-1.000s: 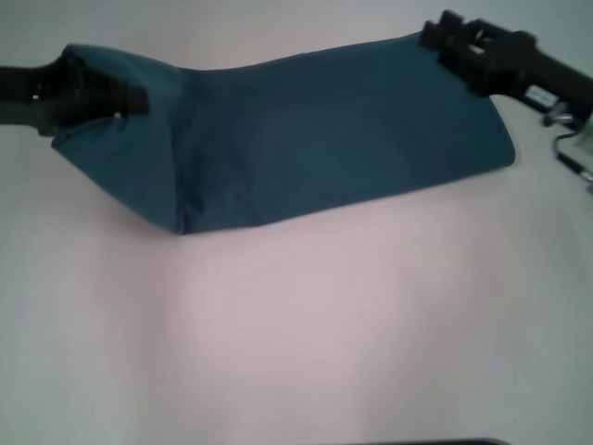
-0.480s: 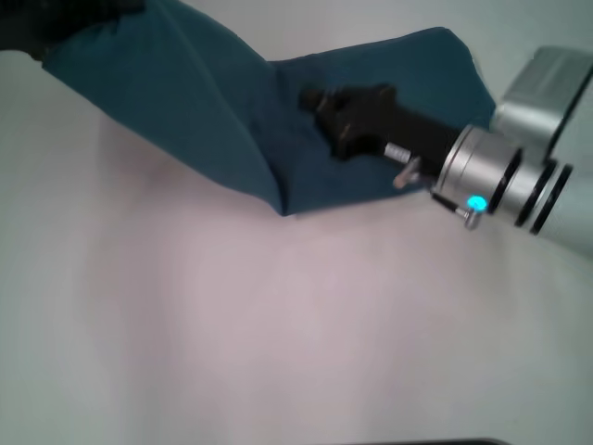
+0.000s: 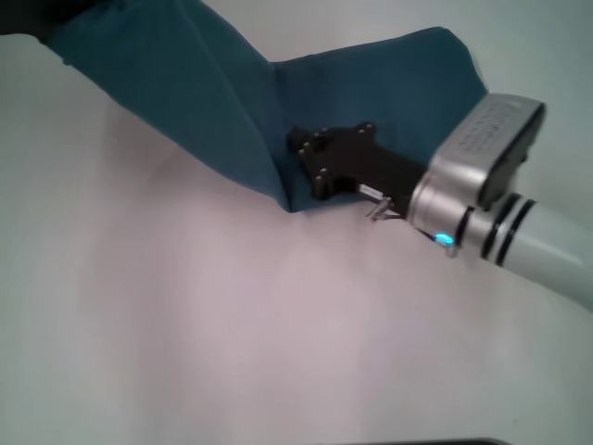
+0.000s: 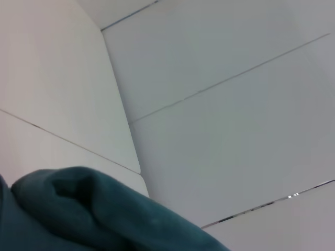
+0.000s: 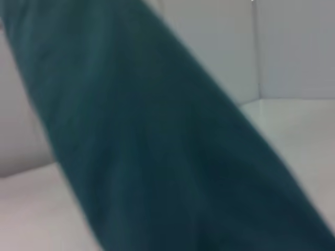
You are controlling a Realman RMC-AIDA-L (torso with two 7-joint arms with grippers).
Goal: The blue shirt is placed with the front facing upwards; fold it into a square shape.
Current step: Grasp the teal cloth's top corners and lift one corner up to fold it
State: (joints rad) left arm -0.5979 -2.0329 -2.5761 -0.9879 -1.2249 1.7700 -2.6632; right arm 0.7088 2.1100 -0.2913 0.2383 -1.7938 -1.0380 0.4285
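Head overhead — wrists apart, sharing blue shirt (image 3: 213, 93).

Blue shirt (image 3: 371, 93) on white table (image 3: 232, 334)

A plain white tabletop (image 3: 232, 352) fills the head view, with a faint pinkish tint near its middle. In the left wrist view, white wall panels (image 4: 225, 130) meet at thin dark seams.
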